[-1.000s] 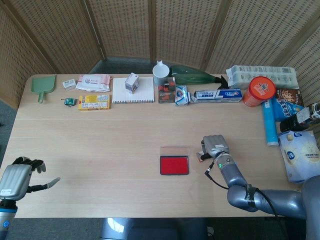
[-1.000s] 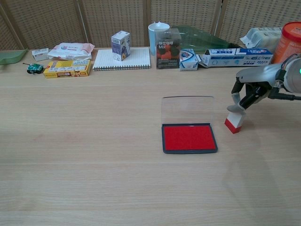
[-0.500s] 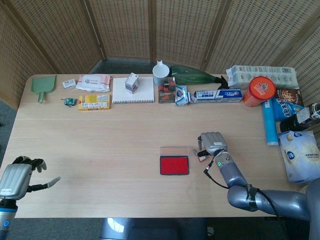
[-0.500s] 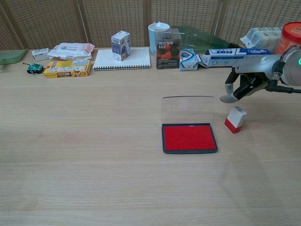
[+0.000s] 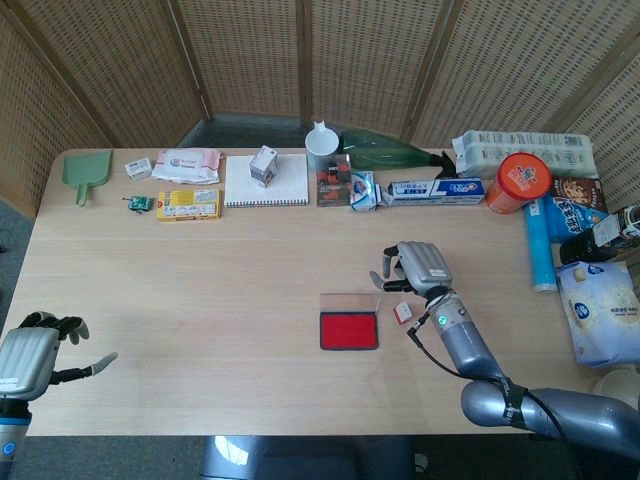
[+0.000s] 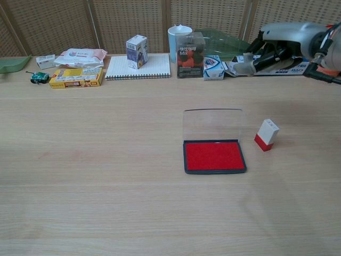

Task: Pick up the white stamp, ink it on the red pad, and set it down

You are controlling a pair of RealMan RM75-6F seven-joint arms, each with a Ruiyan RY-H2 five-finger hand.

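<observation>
Nearest, far left at the near table edge: left hand (image 5: 35, 355), holding nothing, fingers partly curled with one extended; idle, well apart from everything else.

Mid table: open red ink pad in dark tray (image 6: 214, 156) with clear plastic lid (image 6: 212, 124) standing up at its far edge. Pad surface exposed, unobstructed.

Just right of pad: small white block stamp with red base (image 6: 266, 135), on the table, slightly tilted, apart from the tray, touched by nothing.

Further back and above: right hand (image 6: 266, 49), empty, fingers curled and pointing left, raised clear of the table. In head view right hand (image 5: 413, 268) sits just far of the stamp, not over it.

Far edge, left to right: green dustpan (image 5: 84, 174), pink wipes pack (image 5: 187, 163), yellow box (image 5: 188, 204), spiral notebook (image 5: 266, 182) carrying a small carton (image 5: 264, 165), white cup (image 5: 321, 148), toothpaste box (image 5: 436, 190), orange canister (image 5: 518, 182).

Judgement on step: stamp's red base and placement beside pad are consistent with either set-down done or pickup not begun; cannot tell which from this alone. Hand raised and clear leans toward release.

If pickup is next: descend on the white upper body, pinch its sides, keep clear of the upright lid on the left, lift straight, then shift left over the pad.
</observation>
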